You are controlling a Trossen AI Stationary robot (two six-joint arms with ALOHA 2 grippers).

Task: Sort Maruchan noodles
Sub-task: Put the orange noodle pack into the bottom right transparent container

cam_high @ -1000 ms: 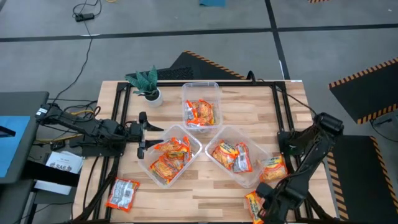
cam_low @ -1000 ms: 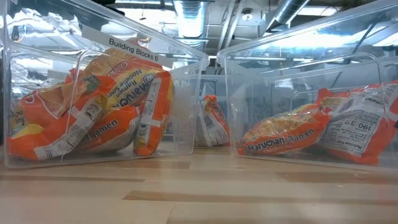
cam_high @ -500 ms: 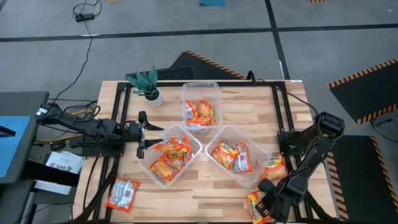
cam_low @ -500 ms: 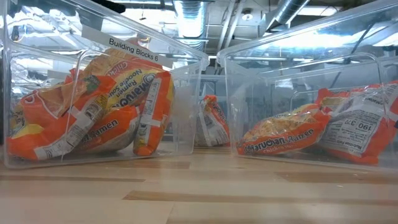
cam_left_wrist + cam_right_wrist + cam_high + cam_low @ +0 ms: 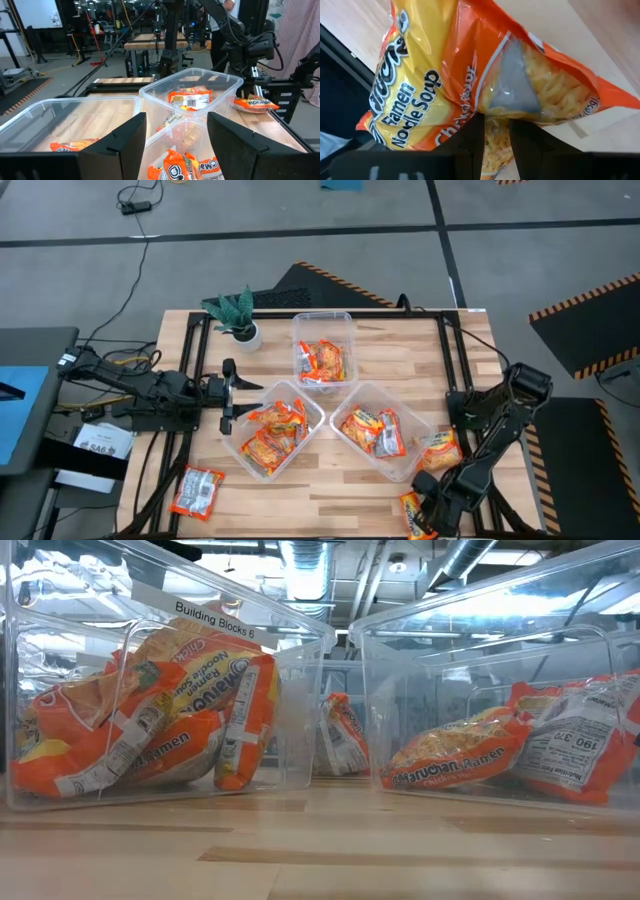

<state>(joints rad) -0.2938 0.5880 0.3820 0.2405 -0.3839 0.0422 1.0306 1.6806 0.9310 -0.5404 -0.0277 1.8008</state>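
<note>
The left gripper (image 5: 229, 391) waits with fingers spread, just beside the left tub (image 5: 296, 394); the right gripper (image 5: 424, 515) has come down a bit nearer the table, its part-open fingers at a noodle packet (image 5: 470, 80); it has yet to close on it.
</note>
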